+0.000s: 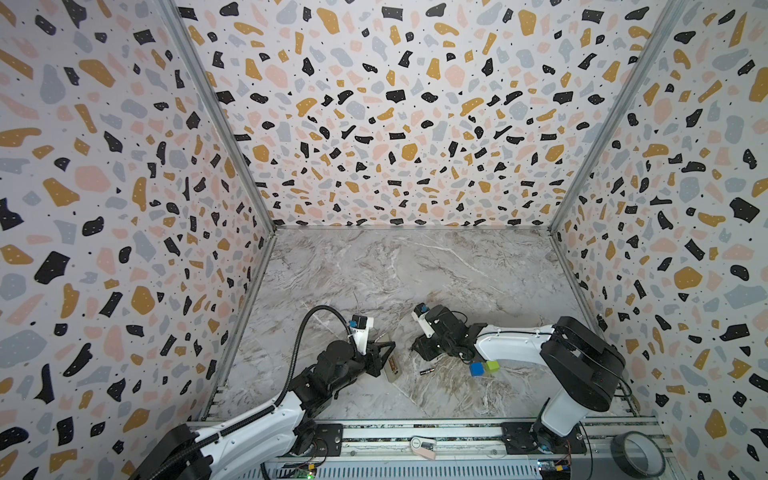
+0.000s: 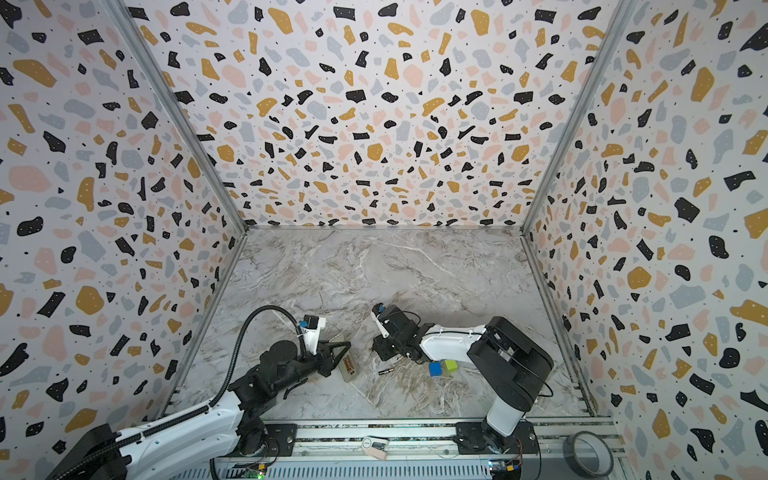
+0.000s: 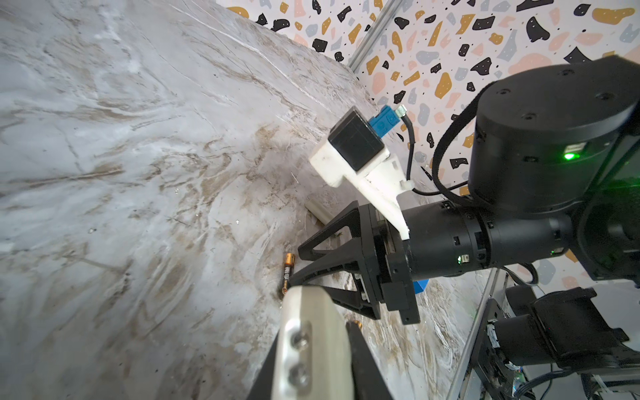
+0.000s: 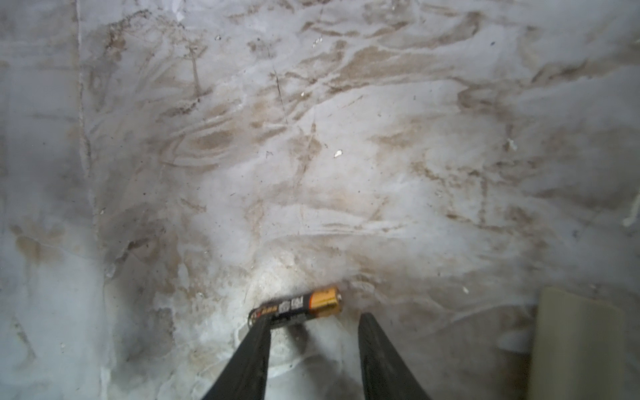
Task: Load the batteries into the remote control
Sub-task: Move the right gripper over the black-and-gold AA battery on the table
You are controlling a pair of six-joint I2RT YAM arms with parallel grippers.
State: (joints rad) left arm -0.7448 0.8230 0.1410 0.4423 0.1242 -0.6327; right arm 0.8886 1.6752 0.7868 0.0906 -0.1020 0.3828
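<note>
The rail (image 1: pixel 457 434) ran along the near edge, under both arm bases. Left of centre, the left gripper (image 1: pixel 385 352) was clamped on the remote (image 1: pixel 391 371). A battery (image 1: pixel 427 371) lay on the table (image 1: pixel 374 282) near it. The right gripper (image 4: pixel 315 318) hovered there, fingers parted, one tip over the battery's black end. A blue cube (image 1: pixel 476 368) and a green cube (image 1: pixel 492 365) sat rightmost, touching.

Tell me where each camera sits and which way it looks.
Top views: high over the arm bases, looking down at the table; left arm and right arm show.
Left wrist: on the left arm, looking past the held remote control at the right gripper.
Right wrist: on the right arm, looking down at a battery by its open fingers.
Both wrist views share that battery.
</note>
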